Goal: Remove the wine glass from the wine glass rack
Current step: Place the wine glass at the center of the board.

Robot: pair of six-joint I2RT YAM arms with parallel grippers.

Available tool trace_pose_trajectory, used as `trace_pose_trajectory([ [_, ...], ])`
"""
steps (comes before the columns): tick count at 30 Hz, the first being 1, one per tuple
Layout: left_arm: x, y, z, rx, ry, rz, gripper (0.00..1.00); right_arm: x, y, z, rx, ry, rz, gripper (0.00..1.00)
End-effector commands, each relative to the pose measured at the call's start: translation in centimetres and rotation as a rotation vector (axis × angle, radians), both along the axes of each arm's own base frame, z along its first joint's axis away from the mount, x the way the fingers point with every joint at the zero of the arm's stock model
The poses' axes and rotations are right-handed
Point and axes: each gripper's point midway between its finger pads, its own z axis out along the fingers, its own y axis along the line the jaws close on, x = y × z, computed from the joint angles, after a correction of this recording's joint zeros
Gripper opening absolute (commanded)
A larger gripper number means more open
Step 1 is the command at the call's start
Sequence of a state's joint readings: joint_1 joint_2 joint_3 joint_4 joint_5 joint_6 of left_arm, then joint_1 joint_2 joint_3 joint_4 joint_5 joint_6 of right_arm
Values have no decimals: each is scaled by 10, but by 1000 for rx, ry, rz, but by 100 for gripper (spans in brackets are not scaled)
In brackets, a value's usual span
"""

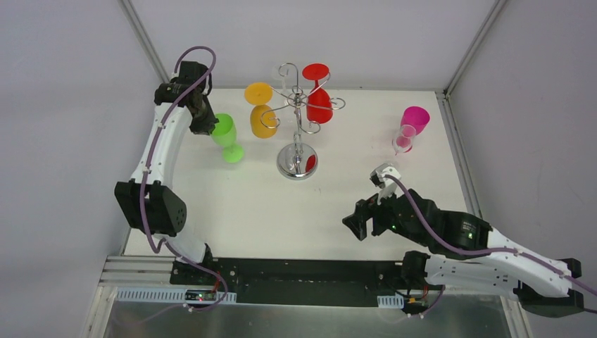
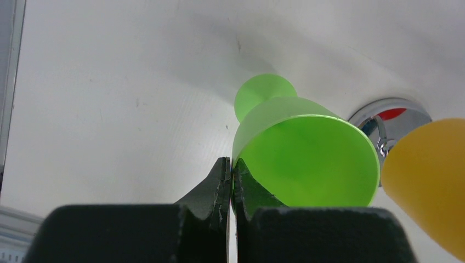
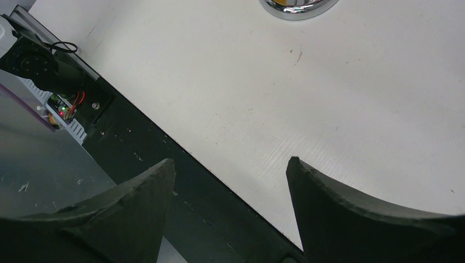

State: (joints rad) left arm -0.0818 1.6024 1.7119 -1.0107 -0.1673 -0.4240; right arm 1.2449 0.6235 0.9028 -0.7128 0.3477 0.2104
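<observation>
The left gripper (image 2: 231, 164) pinches the rim of the green plastic wine glass (image 2: 307, 159), probably to stand it upright; the right gripper (image 3: 230, 164) has its fingers spread, empty.

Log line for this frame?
left end effector: shut on green wine glass rim | right end effector: open, empty | wine glass rack: orange glass, red glass hanging

Rack base (image 3: 299, 10) cropped (top edge)

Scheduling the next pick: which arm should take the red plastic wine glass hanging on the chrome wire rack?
Probably right: right gripper open, empty; left gripper shut on green plastic wine glass rim.
</observation>
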Motion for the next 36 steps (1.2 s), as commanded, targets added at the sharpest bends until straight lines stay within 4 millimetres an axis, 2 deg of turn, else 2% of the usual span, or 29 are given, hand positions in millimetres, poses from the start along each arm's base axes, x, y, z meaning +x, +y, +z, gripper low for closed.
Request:
trace_pose_trajectory([
  [1, 15, 17, 13, 45, -11, 27, 0, -3, -1, 2, 35, 19, -4, 78],
  [8, 48, 25, 4, 88, 2, 44, 0, -3, -2, -2, 37, 14, -5, 78],
  [22, 96, 31, -25, 75, 7, 50, 0, -3, 2, -13, 19, 19, 2, 79],
  [29, 107, 29, -35, 60, 0, 56, 0, -2, 4, -17, 6, 24, 6, 79],
  [36, 109, 27, -45, 49, 16, 52, 0, -1, 5, -18, -7, 16, 10, 79],
])
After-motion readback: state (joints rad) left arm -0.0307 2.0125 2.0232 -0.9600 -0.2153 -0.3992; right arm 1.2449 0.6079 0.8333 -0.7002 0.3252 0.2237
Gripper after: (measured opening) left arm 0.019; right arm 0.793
